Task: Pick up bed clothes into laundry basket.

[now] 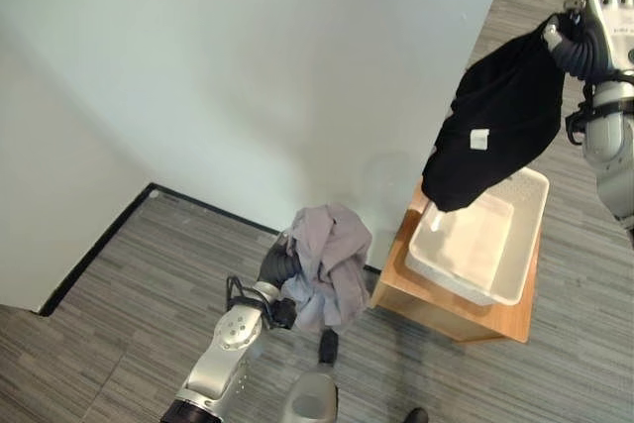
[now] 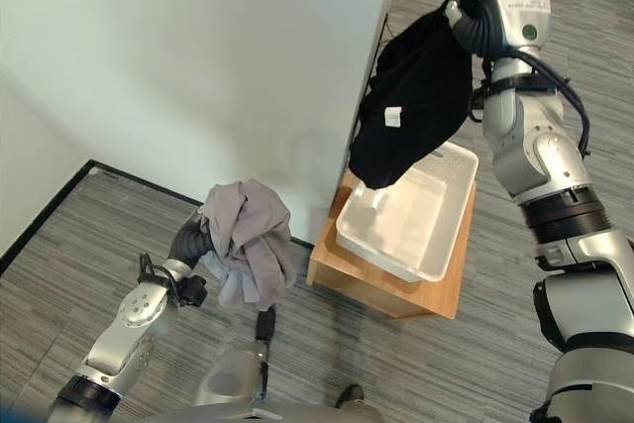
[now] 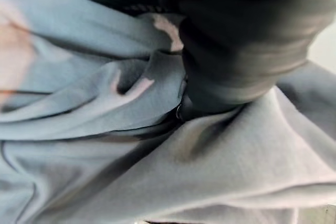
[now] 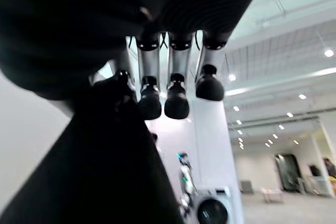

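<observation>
Black cloth [image 2: 411, 111] hung from the right hand [image 2: 503, 9], whose curled fingers [image 4: 176, 95] pinched its top edge. Its long axis ran down from the raised hand, slanting toward the robot's left, and its lower end pointed into the white basket [image 2: 448, 235], over the basket's far-left corner; whether it touched the rim could not be told. The basket sat on a low wooden stand [image 2: 436, 299] beside a pale wall [image 2: 198, 56]. Grey cloth [image 2: 248, 240] hung bunched from the left hand [image 2: 188, 242], low over the striped floor [image 2: 59, 284], its folds trailing downward; that hand's fingers were buried in the cloth, so their grip could not be told.
</observation>
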Available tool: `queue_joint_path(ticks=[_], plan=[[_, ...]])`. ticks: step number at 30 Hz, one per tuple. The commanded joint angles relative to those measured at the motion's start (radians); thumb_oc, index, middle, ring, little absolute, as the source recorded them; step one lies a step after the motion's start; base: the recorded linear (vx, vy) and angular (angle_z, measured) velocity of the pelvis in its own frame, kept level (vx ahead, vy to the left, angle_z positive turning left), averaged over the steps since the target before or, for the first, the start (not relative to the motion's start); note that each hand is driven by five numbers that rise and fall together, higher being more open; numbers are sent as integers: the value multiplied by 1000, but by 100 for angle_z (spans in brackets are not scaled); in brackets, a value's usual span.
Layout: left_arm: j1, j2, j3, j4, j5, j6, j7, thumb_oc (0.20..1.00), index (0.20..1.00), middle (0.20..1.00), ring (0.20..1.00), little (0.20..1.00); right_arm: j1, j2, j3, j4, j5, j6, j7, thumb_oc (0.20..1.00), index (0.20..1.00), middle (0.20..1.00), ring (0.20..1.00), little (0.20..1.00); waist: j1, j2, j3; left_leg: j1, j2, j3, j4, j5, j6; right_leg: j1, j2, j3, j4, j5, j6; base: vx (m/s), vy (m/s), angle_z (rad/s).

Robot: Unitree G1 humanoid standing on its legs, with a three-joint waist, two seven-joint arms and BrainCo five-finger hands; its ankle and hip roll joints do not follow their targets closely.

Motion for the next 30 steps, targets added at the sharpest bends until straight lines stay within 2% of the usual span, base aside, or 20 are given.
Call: queue_joint_path(ticks=[1,5,9,14,15,21,25,27,29,30], plan=[[-46,-27,-43,-37,-21,-58,-12,200,200,200,200,200,-75,-64,-27,11,-40,8,-44,200,200,200,200,200,23,24,-42,89,109,44,6,-190,-105,-44,-40,-44,13,-38,9,-68,2,-2],[-44,-22,-53,-38,-18,-63,-23,200,200,200,200,200,-28,-71,-33,89,-59,26,-32,200,200,200,200,200,15,51,-1,50,105,41,6,-178,-105,-77,-47,-47,13,-36,9,-82,11,1],[-49,-9,-68,-33,-27,-71,-27,200,200,200,200,200,-66,-74,1,204,-25,29,-46,200,200,200,200,200,15,73,44,9,102,38,6,-165,-110,-110,-52,-45,13,-35,8,-78,10,3],[-66,-14,-78,-24,-41,-75,-27,200,200,200,200,200,-44,-24,9,271,7,23,-46,200,200,200,200,200,23,93,72,-32,104,28,6,-146,-119,-137,-53,-58,13,-35,6,-50,-30,8],[-68,-15,-76,-22,-48,-77,-28,200,200,200,200,200,-33,2,14,298,33,14,-41,1000,1000,1000,1000,1000,27,98,73,-43,106,24,6,-141,-121,-143,-53,-59,13,-36,7,-23,-22,14],[-58,-10,-60,-30,-58,-76,-26,200,200,200,200,200,-4,34,31,306,72,-6,-10,1000,1000,1000,1000,1000,28,100,59,-32,103,22,6,-145,-120,-134,-51,-49,13,-44,7,14,-4,8],[-47,-11,-10,-53,-34,-80,2,200,200,200,200,200,110,56,-63,139,103,-39,-24,1000,1000,1000,1000,1000,-1,94,35,2,100,30,6,-160,-110,-111,-49,-28,13,-44,7,41,5,0],[-47,-18,19,-75,-12,-86,22,200,200,200,200,200,217,90,-134,49,125,-60,-28,1000,1000,1000,1000,1000,-21,89,22,22,98,34,6,-169,-104,-100,-50,-19,13,-42,8,61,6,-7],[-50,-26,75,-135,35,-95,54,200,200,200,200,200,500,138,-269,-107,108,-95,15,1000,1000,1000,1000,1000,-65,80,-3,54,97,56,6,-178,-92,-82,-57,-8,13,-34,13,41,-18,-9],[-58,-30,79,-149,46,-98,58,200,200,200,200,200,553,149,-268,-73,93,-97,21,1000,1000,1000,1000,1000,-74,78,-4,69,100,66,6,-189,-92,-72,-57,-7,13,-40,14,10,-26,-13]])
